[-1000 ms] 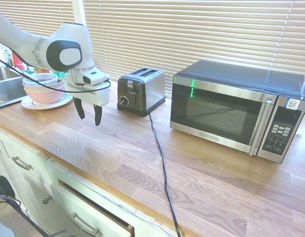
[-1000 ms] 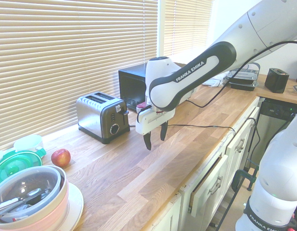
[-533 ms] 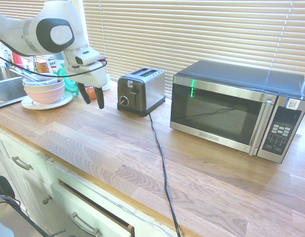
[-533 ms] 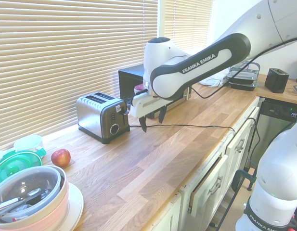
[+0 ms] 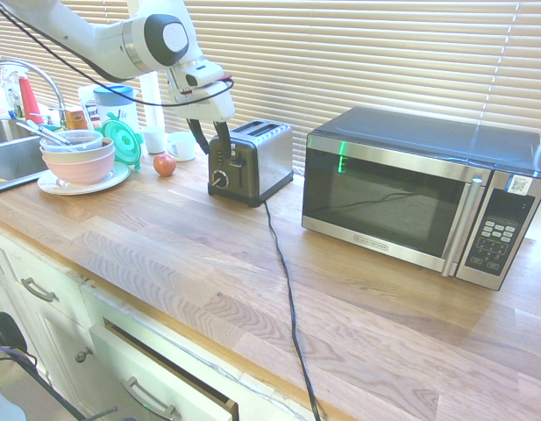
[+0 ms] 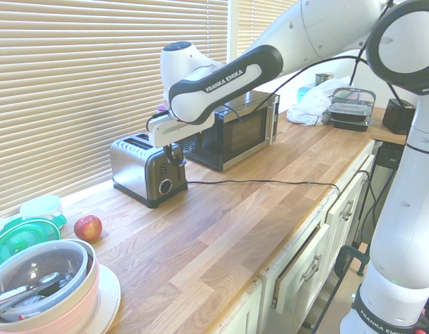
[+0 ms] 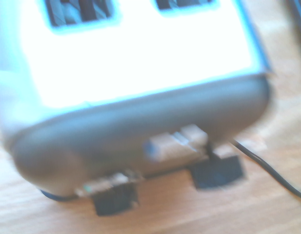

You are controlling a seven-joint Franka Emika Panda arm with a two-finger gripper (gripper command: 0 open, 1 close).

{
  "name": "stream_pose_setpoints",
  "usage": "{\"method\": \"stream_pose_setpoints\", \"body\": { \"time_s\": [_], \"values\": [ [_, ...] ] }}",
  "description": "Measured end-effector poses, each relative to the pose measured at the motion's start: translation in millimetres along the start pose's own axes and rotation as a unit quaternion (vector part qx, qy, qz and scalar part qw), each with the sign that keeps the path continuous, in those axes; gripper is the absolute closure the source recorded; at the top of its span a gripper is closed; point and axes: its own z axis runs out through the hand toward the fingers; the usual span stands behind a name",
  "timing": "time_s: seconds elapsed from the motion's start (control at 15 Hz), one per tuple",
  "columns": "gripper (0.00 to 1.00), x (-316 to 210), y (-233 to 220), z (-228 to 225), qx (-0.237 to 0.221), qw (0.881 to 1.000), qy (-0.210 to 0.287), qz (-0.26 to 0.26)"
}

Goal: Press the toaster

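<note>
Wooden counter (image 5: 165,237) under a window full of closed blinds (image 5: 340,53), and the white arm reaches in over it. Its gripper (image 5: 209,140) hangs pointing steeply down with its 2 dark fingers (image 6: 174,154) spread apart and nothing between them, empty-handed. Directly under those fingertips sits the toaster (image 5: 257,162), and the fingers hover at its black end panel, right over the lever (image 6: 181,164), with the round knob (image 5: 220,179) just below that; whether a fingertip touches the lever, I cannot tell. From the wrist camera the toaster (image 7: 135,73) fills the picture, blurred and overexposed, its 2 slots up top and the lever (image 7: 174,144) jutting from the dark end face. Its black cord (image 5: 283,281) trails away from the gripper across the wood toward the counter's front edge. Beyond the toaster, on the far side from the gripper, stands the steel-and-black microwave (image 5: 419,197). Back the other way, on the arm's side, a red apple (image 5: 165,164) lies near, then a green lid (image 5: 128,140), then stacked bowls on a plate (image 5: 77,162), and furthest out the sink (image 5: 7,153) with its tap.
</note>
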Motion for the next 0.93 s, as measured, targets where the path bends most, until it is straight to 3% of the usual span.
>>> {"method": "stream_pose_setpoints", "body": {
  "time_s": [0.47, 0.93],
  "values": [
    [0.00, 26, 1, 33, -0.013, 1.000, -0.006, 0.019],
    [0.00, 24, -26, 19, -0.011, 1.000, -0.004, 0.009]
  ]
}}
